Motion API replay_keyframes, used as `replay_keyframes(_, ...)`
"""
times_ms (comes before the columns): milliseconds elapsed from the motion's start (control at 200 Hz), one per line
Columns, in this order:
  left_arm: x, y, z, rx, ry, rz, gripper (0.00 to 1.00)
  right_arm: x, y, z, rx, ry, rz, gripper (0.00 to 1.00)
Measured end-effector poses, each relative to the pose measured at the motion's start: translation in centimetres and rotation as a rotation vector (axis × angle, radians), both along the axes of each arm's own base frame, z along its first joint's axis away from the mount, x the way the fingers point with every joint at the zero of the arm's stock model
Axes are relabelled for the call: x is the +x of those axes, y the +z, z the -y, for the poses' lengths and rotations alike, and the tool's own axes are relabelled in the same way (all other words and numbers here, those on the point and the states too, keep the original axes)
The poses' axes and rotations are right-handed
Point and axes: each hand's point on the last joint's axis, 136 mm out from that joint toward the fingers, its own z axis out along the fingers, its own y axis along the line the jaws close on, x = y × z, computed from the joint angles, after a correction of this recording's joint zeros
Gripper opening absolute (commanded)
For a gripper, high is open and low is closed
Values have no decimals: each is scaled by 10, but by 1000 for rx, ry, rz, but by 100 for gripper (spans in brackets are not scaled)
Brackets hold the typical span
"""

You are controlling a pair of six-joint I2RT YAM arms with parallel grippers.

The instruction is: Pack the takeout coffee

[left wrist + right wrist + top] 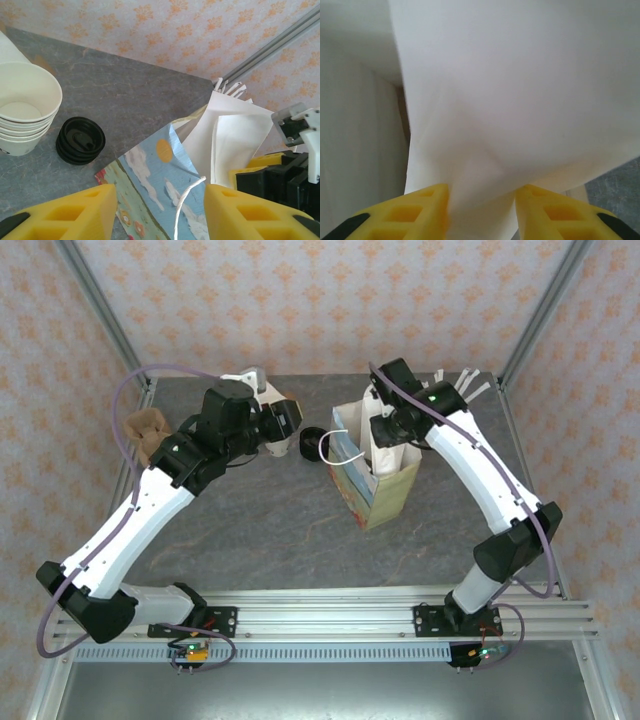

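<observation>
Top external view: paper bag [388, 495] was kept open, white paper inside it pinched by right gripper [480, 205]. Left gripper [160, 207] was noted released, empty, beside it. Location of takeout coffee could not be told. Bag-holding step judged; cup must be fetched next.

left arm [150, 505] stretched forward and inward, wrist pitched down, left gripper [160, 217] with jaws well apart. right arm [485, 475] elbowed in from the right, right gripper [481, 207] pointing down, jaws partly closed, grip unclear.
</observation>
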Motion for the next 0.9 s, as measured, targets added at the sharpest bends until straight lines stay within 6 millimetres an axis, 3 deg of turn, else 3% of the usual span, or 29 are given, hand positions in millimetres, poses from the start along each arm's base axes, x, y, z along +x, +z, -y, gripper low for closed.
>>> replay_keyframes(205,2,-6,-4,7,12,-9,51,-13,-25,-10,37,38,-100,45)
replay_keyframes(385,3,-7,-5,21,14,-4,52,-18,-24,-23,111,66,-124,55)
replay_keyframes(480,4,-10,-10,40,23,-3,52,-19,-10,-24,145,65,-83,57)
replay_keyframes(766,2,-15,-23,84,59,10,54,-29,61,-8,228,41,136,62)
replay_keyframes(901,-3,-12,-28,85,69,25,54,-22,79,-3,253,14,215,62)
